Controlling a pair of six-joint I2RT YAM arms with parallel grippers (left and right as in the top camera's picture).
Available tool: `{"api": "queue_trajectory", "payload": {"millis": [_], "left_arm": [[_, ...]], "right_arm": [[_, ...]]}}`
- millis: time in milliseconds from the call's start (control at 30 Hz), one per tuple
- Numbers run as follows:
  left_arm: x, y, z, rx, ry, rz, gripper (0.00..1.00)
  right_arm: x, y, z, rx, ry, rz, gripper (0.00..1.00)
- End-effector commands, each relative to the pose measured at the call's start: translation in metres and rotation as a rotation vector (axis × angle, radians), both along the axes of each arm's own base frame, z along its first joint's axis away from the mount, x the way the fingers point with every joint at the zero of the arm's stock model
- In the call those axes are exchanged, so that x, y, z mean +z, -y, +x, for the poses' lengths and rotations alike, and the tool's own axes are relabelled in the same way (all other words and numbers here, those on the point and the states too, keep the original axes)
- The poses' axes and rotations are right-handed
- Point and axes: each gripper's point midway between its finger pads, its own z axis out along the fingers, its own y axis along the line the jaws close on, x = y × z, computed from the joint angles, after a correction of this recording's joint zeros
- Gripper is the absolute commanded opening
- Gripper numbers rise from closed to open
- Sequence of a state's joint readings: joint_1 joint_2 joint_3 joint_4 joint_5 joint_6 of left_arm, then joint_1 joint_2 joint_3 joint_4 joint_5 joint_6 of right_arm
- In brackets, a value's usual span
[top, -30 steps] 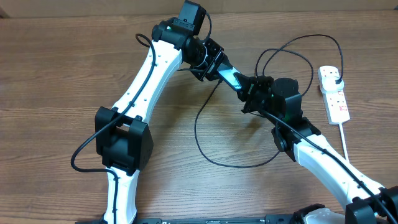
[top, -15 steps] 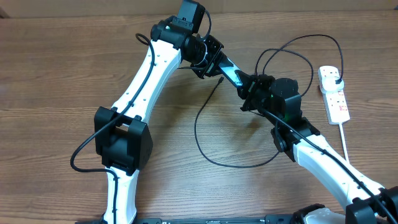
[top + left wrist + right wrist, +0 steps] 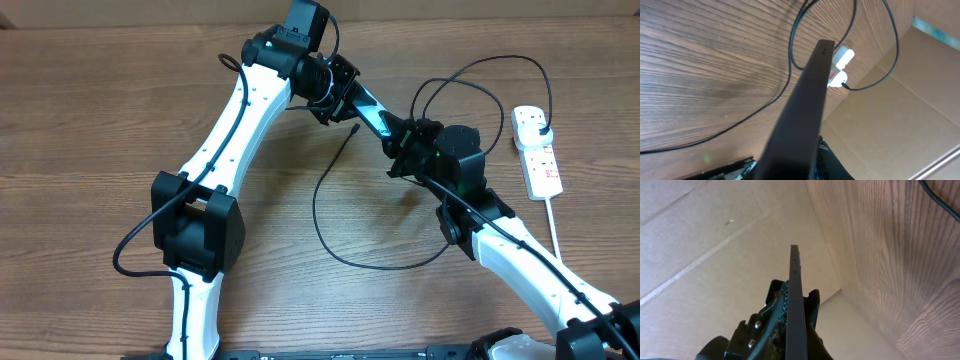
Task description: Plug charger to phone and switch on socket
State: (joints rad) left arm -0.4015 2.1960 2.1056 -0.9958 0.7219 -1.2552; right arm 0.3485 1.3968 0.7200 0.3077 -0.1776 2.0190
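Observation:
The phone (image 3: 371,117) hangs above the table, held at both ends. My left gripper (image 3: 343,100) is shut on its upper-left end, and my right gripper (image 3: 402,141) is shut on its lower-right end. In the left wrist view the phone (image 3: 805,110) runs dark and edge-on toward the socket (image 3: 841,67). The right wrist view shows its thin edge (image 3: 795,295) between the fingers (image 3: 771,311). The charger cable (image 3: 320,215) loops on the table, and its connector tip (image 3: 355,128) lies free just below the phone. Its plug (image 3: 541,125) sits in the white socket (image 3: 537,160) at the right.
A cardboard wall (image 3: 450,8) stands along the table's far edge, close behind the left arm. The socket's white cord (image 3: 553,225) runs toward the front right. My right arm (image 3: 520,255) lies across the front right of the table.
My left gripper's jaws have closed on the phone's upper-left end. The cable's connector tip now lies in plain sight below the phone. The right arm has held still.

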Motion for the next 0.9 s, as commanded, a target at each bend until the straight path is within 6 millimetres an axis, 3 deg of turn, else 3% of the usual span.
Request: {"api": "queue_trajectory", "payload": {"millis": [0, 200, 400, 667, 867], "left_arm": [[0.019, 0.006, 0.0, 0.068, -0.078, -0.062, 0.04], [0.024, 0.008, 0.006, 0.068, -0.053, -0.09, 0.04], [0.024, 0.008, 0.006, 0.061, -0.043, -0.089, 0.04], [0.024, 0.008, 0.006, 0.055, -0.034, -0.089, 0.04], [0.022, -0.003, 0.015, -0.021, 0.106, -0.056, 0.04]], "right_arm": [[0.025, -0.027, -0.013, 0.105, 0.052, 0.04, 0.04], [0.025, -0.027, -0.013, 0.105, 0.052, 0.039, 0.08], [0.025, -0.027, -0.013, 0.105, 0.052, 0.039, 0.24], [0.025, -0.027, -0.013, 0.106, 0.054, 0.037, 0.29], [0.021, -0.026, -0.014, 0.131, 0.093, -0.047, 0.35]]}}
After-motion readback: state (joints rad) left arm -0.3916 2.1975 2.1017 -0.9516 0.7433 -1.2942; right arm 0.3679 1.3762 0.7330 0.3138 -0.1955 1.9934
